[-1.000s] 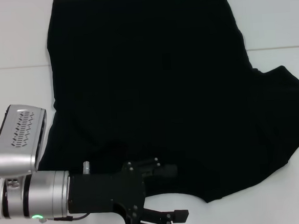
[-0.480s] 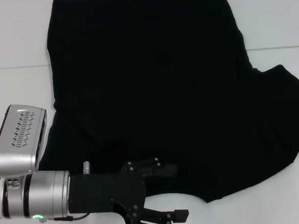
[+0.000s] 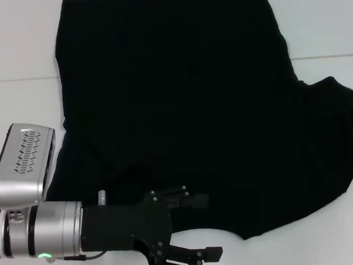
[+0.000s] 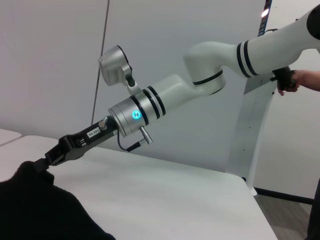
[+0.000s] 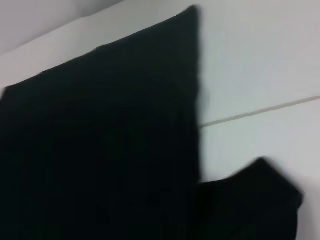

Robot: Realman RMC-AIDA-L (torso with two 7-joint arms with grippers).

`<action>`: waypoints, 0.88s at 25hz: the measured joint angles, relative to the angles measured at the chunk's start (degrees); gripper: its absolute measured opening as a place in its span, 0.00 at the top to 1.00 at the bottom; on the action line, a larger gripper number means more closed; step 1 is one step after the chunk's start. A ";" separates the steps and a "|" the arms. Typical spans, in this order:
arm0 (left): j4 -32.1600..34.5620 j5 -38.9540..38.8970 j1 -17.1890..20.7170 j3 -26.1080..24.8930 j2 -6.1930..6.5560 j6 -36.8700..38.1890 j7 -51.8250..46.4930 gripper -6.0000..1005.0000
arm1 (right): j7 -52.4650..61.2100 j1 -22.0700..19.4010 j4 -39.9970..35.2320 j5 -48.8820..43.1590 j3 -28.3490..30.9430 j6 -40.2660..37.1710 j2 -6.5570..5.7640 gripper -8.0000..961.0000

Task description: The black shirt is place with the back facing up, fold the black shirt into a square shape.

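Observation:
The black shirt (image 3: pixel 180 102) lies spread on the white table (image 3: pixel 13 47), plain side up. My left gripper (image 3: pixel 204 227) is open at the shirt's near edge, with one finger over the fabric and the other over bare table. My right gripper (image 4: pixel 47 159) shows in the left wrist view, shut on the tip of the shirt's right sleeve (image 3: pixel 351 96) and raising it off the table. In the head view only a dark tip of it shows at the right edge. The shirt also fills much of the right wrist view (image 5: pixel 100 150).
A table seam (image 3: pixel 323 57) runs across behind the shirt's middle. In the left wrist view bare white table (image 4: pixel 175 200) stretches past the shirt, and a person's hand (image 4: pixel 302 80) holds a black handle at the far side.
The right sleeve's tip has risen and bunched at the head view's right edge, drawn slightly inward. My left arm has not moved.

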 joint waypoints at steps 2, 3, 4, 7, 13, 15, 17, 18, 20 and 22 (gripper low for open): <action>0.00 0.00 -0.04 0.00 0.00 -0.01 0.00 0.06 | -0.44 0.75 0.03 0.00 -0.02 -2.76 0.22 0.92; 0.01 0.00 -0.11 0.00 0.00 -0.01 0.00 0.06 | -0.53 1.34 0.04 0.00 -0.15 -4.37 0.41 0.91; 0.00 0.00 -0.17 0.01 -0.01 -0.02 0.00 0.07 | -0.55 1.82 0.05 0.00 -0.40 -5.75 0.57 0.91; 0.00 0.00 -0.28 0.01 0.00 -0.02 0.00 0.07 | -0.17 3.67 0.13 -0.10 -3.28 -8.72 1.20 0.91; 0.01 0.00 -0.25 0.01 0.09 -0.02 0.00 0.07 | 4.64 6.72 0.59 -0.52 -14.25 -8.97 2.57 0.90; 0.05 0.02 -0.12 -0.24 0.09 -0.01 0.00 0.07 | 5.86 7.26 0.45 -0.54 -16.10 -8.55 2.86 0.90; 0.09 0.17 -0.06 -0.79 0.10 0.12 0.00 0.07 | 6.31 7.83 0.38 -0.54 -16.52 -8.39 2.98 0.90; 0.10 0.19 -0.05 -1.14 0.13 0.26 0.00 0.07 | 6.49 8.07 0.36 -0.54 -16.54 -8.36 3.02 0.90; 0.10 0.22 -0.04 -1.70 0.21 0.42 -0.03 0.07 | 6.79 8.49 0.31 -0.50 -16.55 -8.34 3.09 0.89; 0.11 0.33 -0.02 -2.17 0.26 0.48 -0.41 0.07 | 6.96 8.88 0.29 -0.33 -16.52 -8.35 3.18 0.89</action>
